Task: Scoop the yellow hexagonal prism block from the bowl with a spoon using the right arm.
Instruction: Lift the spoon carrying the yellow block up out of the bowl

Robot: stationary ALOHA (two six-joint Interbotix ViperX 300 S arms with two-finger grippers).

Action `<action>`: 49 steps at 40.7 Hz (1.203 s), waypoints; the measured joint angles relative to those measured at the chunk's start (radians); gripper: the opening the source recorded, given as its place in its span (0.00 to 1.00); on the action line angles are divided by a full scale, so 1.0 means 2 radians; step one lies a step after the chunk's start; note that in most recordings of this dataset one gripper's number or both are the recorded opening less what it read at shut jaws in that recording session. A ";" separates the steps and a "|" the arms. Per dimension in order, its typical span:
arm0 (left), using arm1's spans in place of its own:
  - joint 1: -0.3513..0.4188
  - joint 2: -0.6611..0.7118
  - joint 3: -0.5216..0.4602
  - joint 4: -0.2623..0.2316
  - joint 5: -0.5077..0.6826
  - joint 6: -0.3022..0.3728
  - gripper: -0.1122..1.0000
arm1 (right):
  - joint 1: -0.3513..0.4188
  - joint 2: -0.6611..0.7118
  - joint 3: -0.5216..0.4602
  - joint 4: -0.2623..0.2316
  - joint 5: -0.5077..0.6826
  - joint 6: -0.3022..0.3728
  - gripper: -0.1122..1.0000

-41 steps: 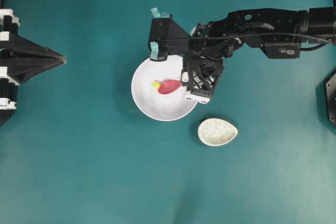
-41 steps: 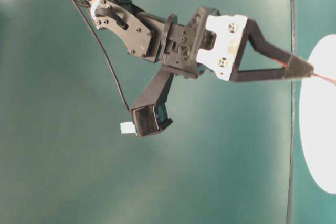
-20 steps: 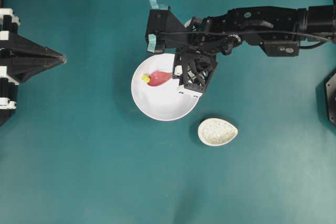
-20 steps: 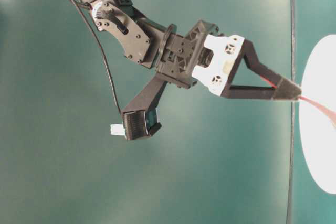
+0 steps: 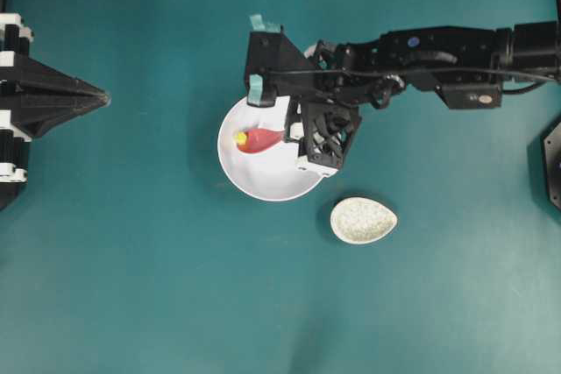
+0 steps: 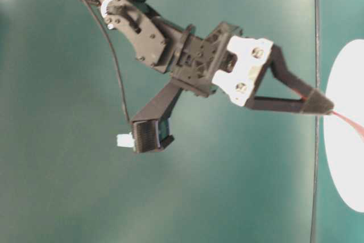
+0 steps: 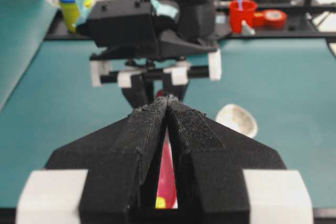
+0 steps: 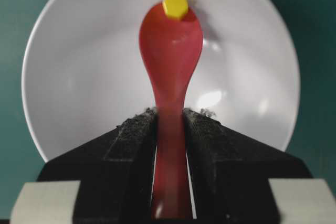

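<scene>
The white bowl (image 5: 263,178) sits mid-table. My right gripper (image 5: 289,134) reaches over its right rim, shut on the handle of the pink-red spoon (image 5: 262,139). The scoop lies inside the bowl and points left. In the right wrist view the yellow hexagonal prism block (image 8: 175,5) sits at the far tip of the spoon (image 8: 170,43), near the far wall of the bowl (image 8: 79,82); whether it rests in the scoop or only against its tip I cannot tell. My left gripper (image 5: 102,96) is shut and empty at the left edge, far from the bowl.
A small speckled egg-shaped spoon rest (image 5: 363,220) lies just right of and below the bowl. In the left wrist view, a red cup (image 7: 242,14) and a yellow cup (image 7: 73,6) stand beyond the table's far edge.
My right gripper has pushed the spoon leftward across the bowl, and the yellow block has moved left with its tip. The left arm has not moved.
</scene>
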 measured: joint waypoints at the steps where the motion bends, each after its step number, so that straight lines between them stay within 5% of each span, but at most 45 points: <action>1: 0.000 0.001 0.000 0.000 0.000 0.000 0.17 | 0.001 -0.002 0.003 0.001 -0.004 0.001 0.32; 23: -0.012 0.000 -0.001 0.000 0.000 0.000 0.17 | 0.020 -0.053 0.090 0.005 -0.117 0.006 0.32; 49: -0.013 -0.014 -0.006 0.000 0.000 0.000 0.17 | 0.052 -0.139 0.215 0.005 -0.346 0.006 0.32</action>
